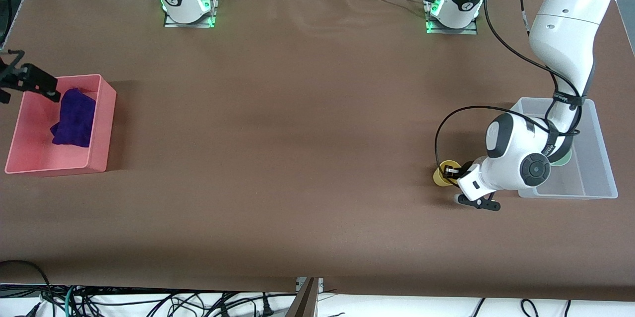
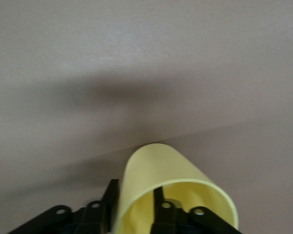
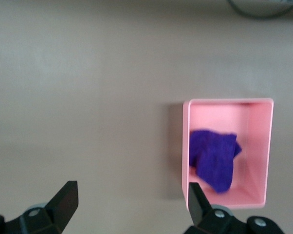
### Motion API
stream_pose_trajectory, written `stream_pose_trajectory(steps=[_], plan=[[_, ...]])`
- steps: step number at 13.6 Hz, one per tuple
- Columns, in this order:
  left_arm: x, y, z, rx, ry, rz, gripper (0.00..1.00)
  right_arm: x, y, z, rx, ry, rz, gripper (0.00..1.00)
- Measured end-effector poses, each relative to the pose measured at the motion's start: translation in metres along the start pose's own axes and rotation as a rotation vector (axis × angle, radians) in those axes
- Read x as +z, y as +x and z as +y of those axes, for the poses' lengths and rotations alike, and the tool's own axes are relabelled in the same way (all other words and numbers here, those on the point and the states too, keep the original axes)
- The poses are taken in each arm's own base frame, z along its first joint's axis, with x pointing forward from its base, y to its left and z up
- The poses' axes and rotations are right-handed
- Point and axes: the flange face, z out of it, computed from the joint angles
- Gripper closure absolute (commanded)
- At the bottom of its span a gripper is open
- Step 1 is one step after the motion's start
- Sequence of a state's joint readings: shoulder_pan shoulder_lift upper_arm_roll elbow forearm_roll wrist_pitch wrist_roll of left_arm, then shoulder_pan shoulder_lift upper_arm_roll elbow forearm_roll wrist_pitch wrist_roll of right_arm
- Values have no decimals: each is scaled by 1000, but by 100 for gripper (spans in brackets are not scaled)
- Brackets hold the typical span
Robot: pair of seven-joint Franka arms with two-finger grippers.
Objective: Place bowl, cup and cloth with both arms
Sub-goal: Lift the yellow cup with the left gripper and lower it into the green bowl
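The left gripper [image 1: 452,172] is closing on the cup at the left arm's end of the table, just beside the clear bin [image 1: 603,158], at about nine o'clock from that bin in the front view. In the left wrist view the cup [image 2: 163,187] is seen tilted, with one finger [image 2: 158,197] inside its wall and the other outside, the wall not yet pinched between them. Whether the cup touches the table [image 1: 297,133] cannot be told. The bowl [image 1: 563,159] is seen inside the clear bin, mostly hidden by the left arm, only a pale green edge showing. At the right arm's end of the table the cloth [image 1: 74,117] lies crumpled in the pink bin [image 1: 101,123], toward the wall nearest the table's middle. The right gripper [image 1: 30,81] is held in the air over the pink bin's corner at about eleven o'clock from the cloth in the front view. In the right wrist view its fingers [image 3: 64,200] are spread wide apart with nothing between them, and the cloth [image 3: 213,160] and pink bin [image 3: 227,103] are seen below.
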State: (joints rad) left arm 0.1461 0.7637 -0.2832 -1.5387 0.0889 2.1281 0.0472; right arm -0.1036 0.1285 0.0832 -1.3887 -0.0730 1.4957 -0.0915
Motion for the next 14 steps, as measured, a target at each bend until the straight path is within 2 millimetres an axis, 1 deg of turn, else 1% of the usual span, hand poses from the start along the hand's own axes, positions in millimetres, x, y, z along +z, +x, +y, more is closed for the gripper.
stream_pose_trajectory(steps=[2,3,4,5,7,8,9,10,11,12,13,14], plan=[[-8,-1,-6,-1,13,4,100,3,-13,10,13,35,-73,0],[-17,-2,-7,-1,19,-1,100,5,-16,13,19,43,-95,0],[-33,-4,-7,-1,26,-11,100,6,-18,15,24,46,-108,0],[-53,-8,-8,1,40,-27,100,6,-19,15,33,46,-116,0],[-100,-22,-10,26,110,-74,100,7,-20,16,50,46,-123,0],[-123,-32,-17,49,153,-98,100,8,-20,17,52,46,-125,0],[-143,-43,-29,80,191,-121,100,9,-20,17,53,47,-129,0],[-157,-54,-52,118,217,-145,100,12,-19,17,53,47,-133,0],[-165,-65,-85,157,226,-167,100,14,-17,17,53,48,-136,0],[-166,-77,-125,193,221,-187,100,15,-17,17,53,48,-138,0],[-163,-90,-162,226,209,-203,100,16,-16,18,53,48,-139,0],[-157,-101,-196,262,207,-208,100,17,-15,18,54,48,-139,0]])
